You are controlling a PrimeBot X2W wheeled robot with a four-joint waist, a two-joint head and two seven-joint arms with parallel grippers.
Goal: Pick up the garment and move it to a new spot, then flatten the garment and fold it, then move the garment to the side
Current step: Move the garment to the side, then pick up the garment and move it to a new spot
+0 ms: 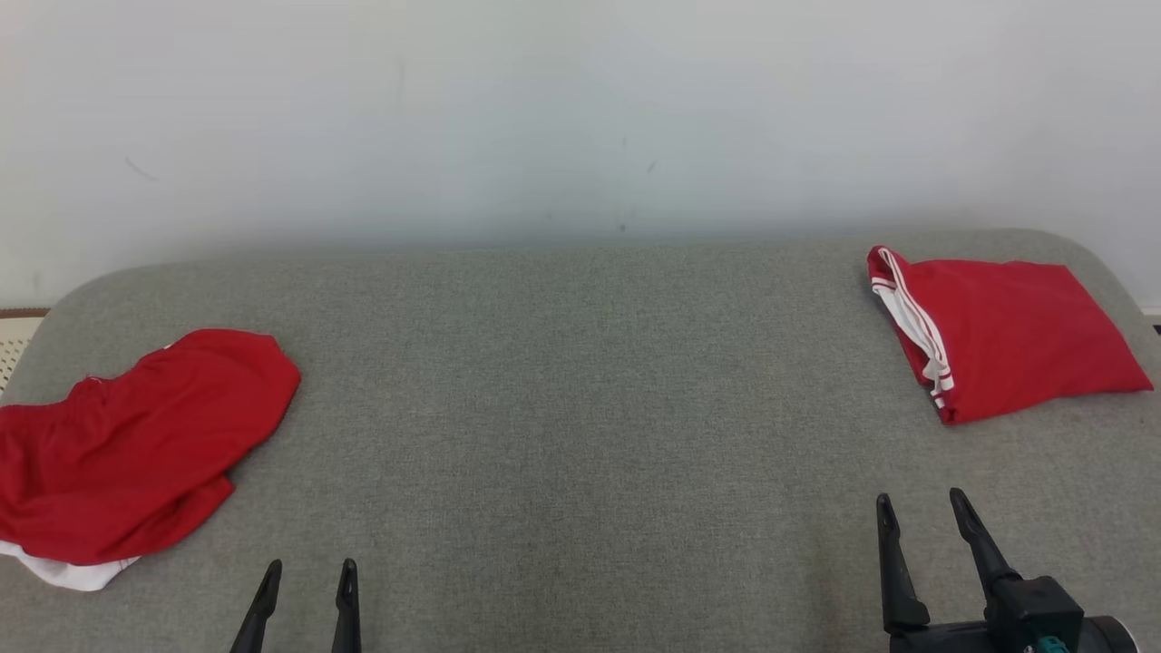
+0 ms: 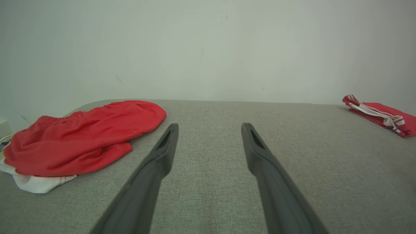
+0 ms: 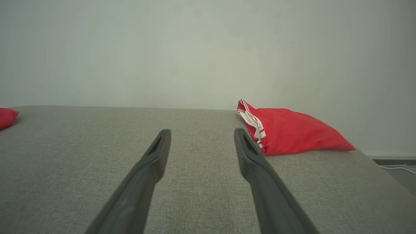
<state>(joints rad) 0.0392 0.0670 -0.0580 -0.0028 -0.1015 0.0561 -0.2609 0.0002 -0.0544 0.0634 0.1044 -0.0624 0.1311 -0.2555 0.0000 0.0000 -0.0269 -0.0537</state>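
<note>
A crumpled red garment (image 1: 136, 444) with a white hem lies at the left edge of the grey padded surface (image 1: 580, 381); the left wrist view has it at the left (image 2: 84, 136). A second red garment (image 1: 998, 326), folded, with white stripes along one side, rests at the far right (image 3: 292, 131) (image 2: 380, 113). My left gripper (image 1: 308, 576) stands open near the front edge, to the right of the crumpled garment, holding nothing (image 2: 209, 128). My right gripper (image 1: 921, 508) is open in front of the folded garment, also holding nothing (image 3: 201, 135).
A pale wall (image 1: 580, 118) rises right behind the grey surface. The surface has rounded far corners. A strip of floor with a white cable (image 3: 396, 167) lies past its right edge.
</note>
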